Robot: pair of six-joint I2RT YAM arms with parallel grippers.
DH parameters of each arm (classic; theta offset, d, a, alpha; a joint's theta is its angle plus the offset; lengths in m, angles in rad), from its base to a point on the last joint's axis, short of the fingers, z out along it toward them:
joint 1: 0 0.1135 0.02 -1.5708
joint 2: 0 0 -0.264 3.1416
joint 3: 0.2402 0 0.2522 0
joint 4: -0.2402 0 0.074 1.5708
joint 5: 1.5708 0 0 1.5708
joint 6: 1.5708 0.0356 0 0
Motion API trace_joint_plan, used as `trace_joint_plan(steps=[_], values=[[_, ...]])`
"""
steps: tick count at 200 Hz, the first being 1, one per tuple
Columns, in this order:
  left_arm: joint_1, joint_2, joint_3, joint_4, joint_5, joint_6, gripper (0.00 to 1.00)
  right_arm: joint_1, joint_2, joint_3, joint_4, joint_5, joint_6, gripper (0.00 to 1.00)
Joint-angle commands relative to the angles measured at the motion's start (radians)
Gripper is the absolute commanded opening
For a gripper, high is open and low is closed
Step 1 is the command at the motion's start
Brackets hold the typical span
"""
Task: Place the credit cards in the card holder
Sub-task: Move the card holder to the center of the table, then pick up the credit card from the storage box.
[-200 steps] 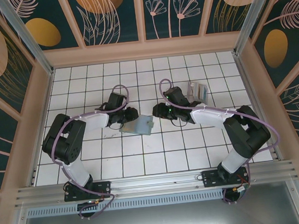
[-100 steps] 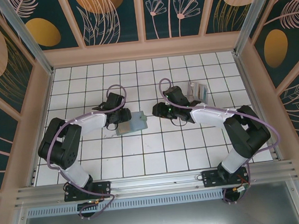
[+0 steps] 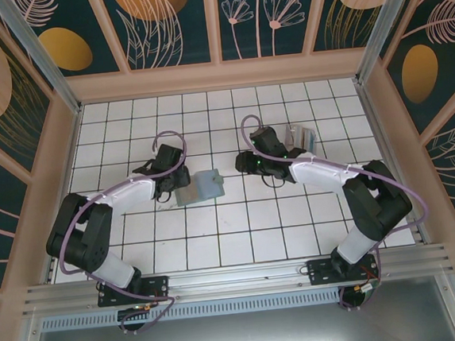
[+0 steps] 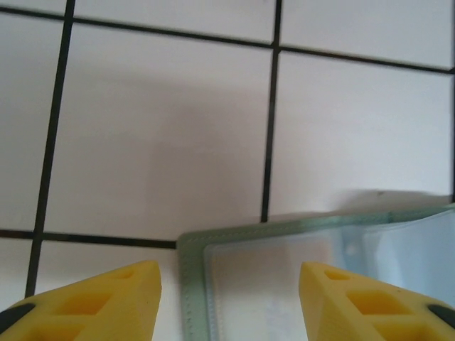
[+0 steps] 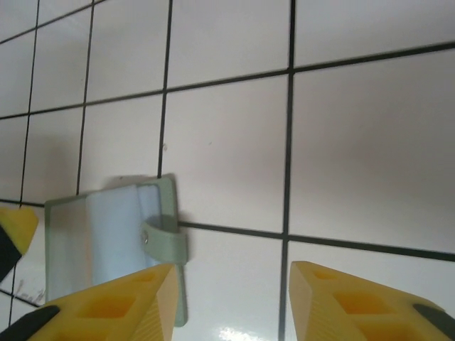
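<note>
The left arm (image 3: 122, 194) and right arm (image 3: 323, 174) each have glossy black joint housings and white link shells. A lilac cable (image 3: 167, 133) runs along each, looping free near the wrist. A small green light (image 3: 257, 163) glows on the right arm's wrist. The fingers (image 4: 99, 302) are yellow wedges with 2 hollow recesses and black edging.

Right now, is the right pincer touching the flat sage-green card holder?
Apart. The top view shows bare white tile between right pincer and card holder.
</note>
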Motion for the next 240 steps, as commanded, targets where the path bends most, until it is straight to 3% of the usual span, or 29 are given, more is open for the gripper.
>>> trace_joint_plan(steps=[1, 21, 94, 110, 154, 171, 240], values=[[0.000, 0.012, -0.035, -0.042, -0.052, 0.015, 0.54, -0.044, -0.043, 0.059, -0.068, 0.078, -0.042, 0.49], [0.000, -0.005, -0.048, -0.062, -0.101, 0.012, 0.55, -0.066, -0.055, 0.099, -0.118, 0.141, -0.066, 0.53], [0.000, -0.008, -0.042, -0.088, -0.159, 0.023, 0.58, -0.302, -0.005, 0.283, -0.359, 0.276, -0.124, 0.67], [0.000, -0.031, -0.015, -0.118, -0.166, 0.011, 0.63, -0.323, 0.028, 0.310, -0.393, 0.294, -0.155, 0.71], [0.000, -0.178, 0.004, -0.079, -0.096, -0.017, 0.76, -0.332, 0.162, 0.402, -0.513, 0.407, -0.192, 0.71], [0.000, -0.233, -0.003, -0.072, -0.129, -0.037, 0.98, -0.331, 0.186, 0.418, -0.517, 0.427, -0.191, 0.71], [0.000, -0.336, -0.050, -0.036, -0.139, -0.045, 0.99, -0.332, 0.218, 0.425, -0.529, 0.538, -0.172, 0.70]])
